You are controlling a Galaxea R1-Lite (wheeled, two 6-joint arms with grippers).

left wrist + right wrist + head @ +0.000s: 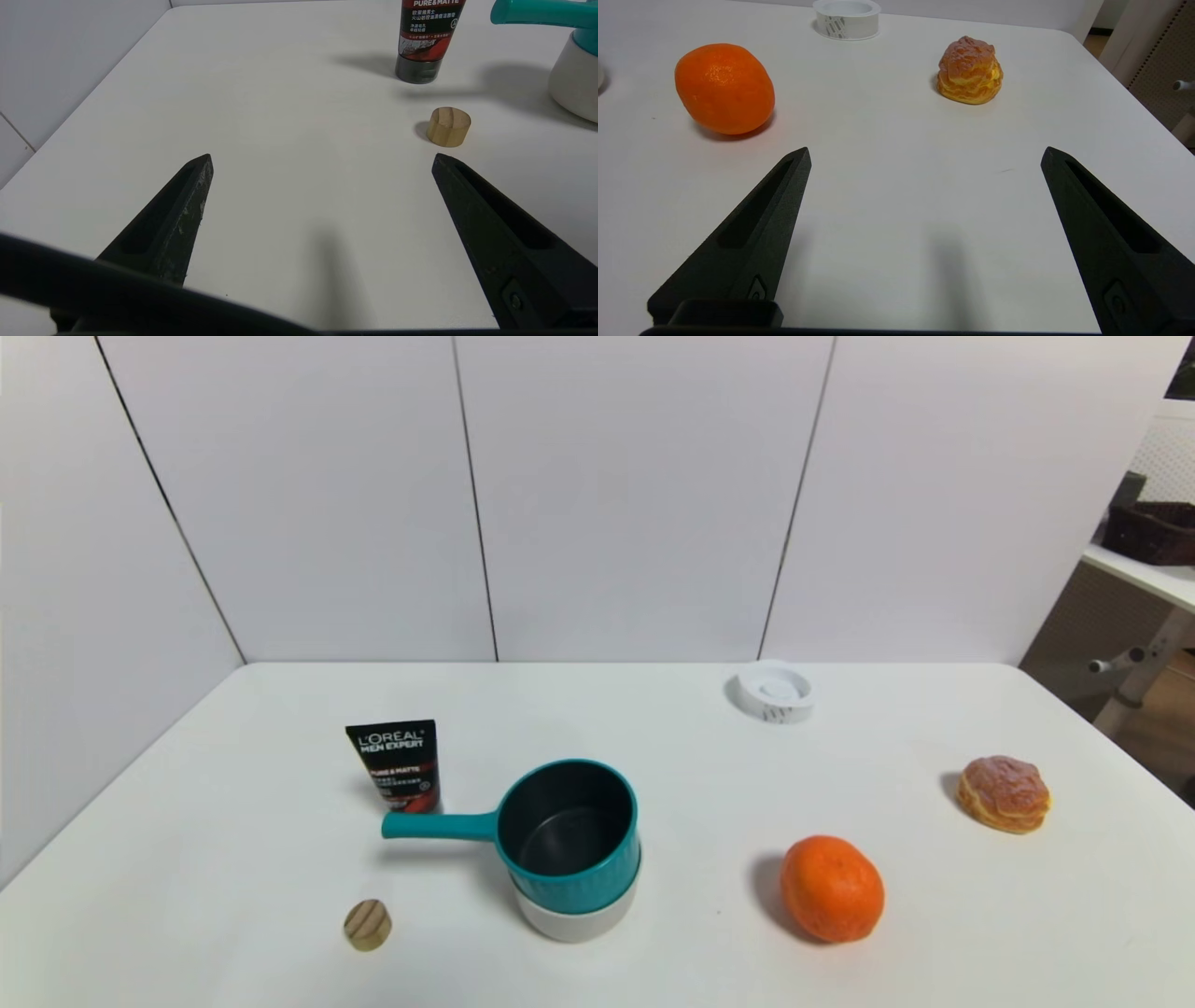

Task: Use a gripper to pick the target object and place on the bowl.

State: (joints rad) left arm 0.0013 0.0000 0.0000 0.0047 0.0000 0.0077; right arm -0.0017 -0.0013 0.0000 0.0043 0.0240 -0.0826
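While both grippers gape, saucepan (pixel 568 831) sits in bowl (pixel 577 917).

Light is bright and even, coming from above. The matte white table (pixel 233 821) shows no glare, only soft short shadows: the round orange fruit (pixel 832 889) throws one toward 9 o'clock in the head view. A blurred dark band crosses the left wrist view at 6 o'clock. Wall seams lean at the head view's edges.
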